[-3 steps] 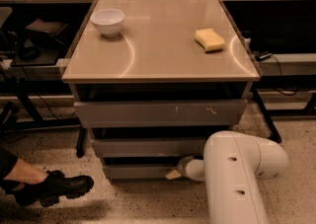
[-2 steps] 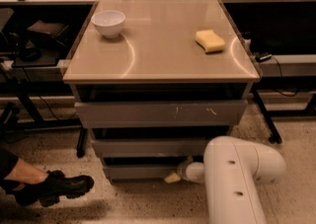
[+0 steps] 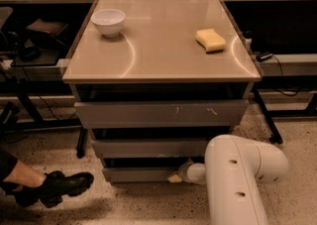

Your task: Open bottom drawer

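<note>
Three grey handleless drawer fronts step down under a tan tabletop (image 3: 158, 60). The bottom drawer (image 3: 136, 174) is the narrowest, lowest panel, with a dark gap above it. My white arm (image 3: 237, 179) comes in from the lower right. My gripper (image 3: 176, 176) sits at the right end of that bottom panel, its pale tip against the front's bottom edge. Most of the fingers are hidden behind the wrist.
A white bowl (image 3: 108, 22) and a yellow sponge (image 3: 210, 39) rest on the tabletop. A person's leg and black boot (image 3: 57, 187) lie on the speckled floor at lower left. Black table frames and cables stand on both sides.
My arm and gripper have barely moved at the bottom drawer front. The drawer fronts look much the same.
</note>
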{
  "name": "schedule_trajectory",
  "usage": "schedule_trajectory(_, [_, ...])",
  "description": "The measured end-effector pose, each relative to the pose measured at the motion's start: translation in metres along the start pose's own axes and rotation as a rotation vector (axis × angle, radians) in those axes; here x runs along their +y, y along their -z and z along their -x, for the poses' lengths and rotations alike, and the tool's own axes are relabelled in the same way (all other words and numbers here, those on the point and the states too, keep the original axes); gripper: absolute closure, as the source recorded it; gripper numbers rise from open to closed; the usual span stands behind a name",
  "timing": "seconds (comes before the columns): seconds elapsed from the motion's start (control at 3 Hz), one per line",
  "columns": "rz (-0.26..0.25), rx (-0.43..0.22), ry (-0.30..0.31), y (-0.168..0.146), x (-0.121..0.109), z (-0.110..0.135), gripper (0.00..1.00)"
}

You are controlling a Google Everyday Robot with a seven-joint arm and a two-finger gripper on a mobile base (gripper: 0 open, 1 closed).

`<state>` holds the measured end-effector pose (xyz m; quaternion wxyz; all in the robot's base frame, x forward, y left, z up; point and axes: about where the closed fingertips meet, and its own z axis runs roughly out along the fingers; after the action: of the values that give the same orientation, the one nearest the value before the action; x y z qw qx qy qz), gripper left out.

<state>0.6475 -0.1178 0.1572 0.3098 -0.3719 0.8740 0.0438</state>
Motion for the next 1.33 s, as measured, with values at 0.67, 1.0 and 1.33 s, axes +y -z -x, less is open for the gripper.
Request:
schedule_trajectory(0.67, [0.001, 0.000, -0.006, 0.0052, -0.0010, 0.0017, 0.66])
schedule_trajectory(1.0, [0.012, -0.001, -0.020, 0.0063, 0.0019, -0.0011, 0.89])
schedule_trajectory(1.33, [0.012, -0.001, -0.020, 0.0112, -0.0001, 0.0016, 1.00])
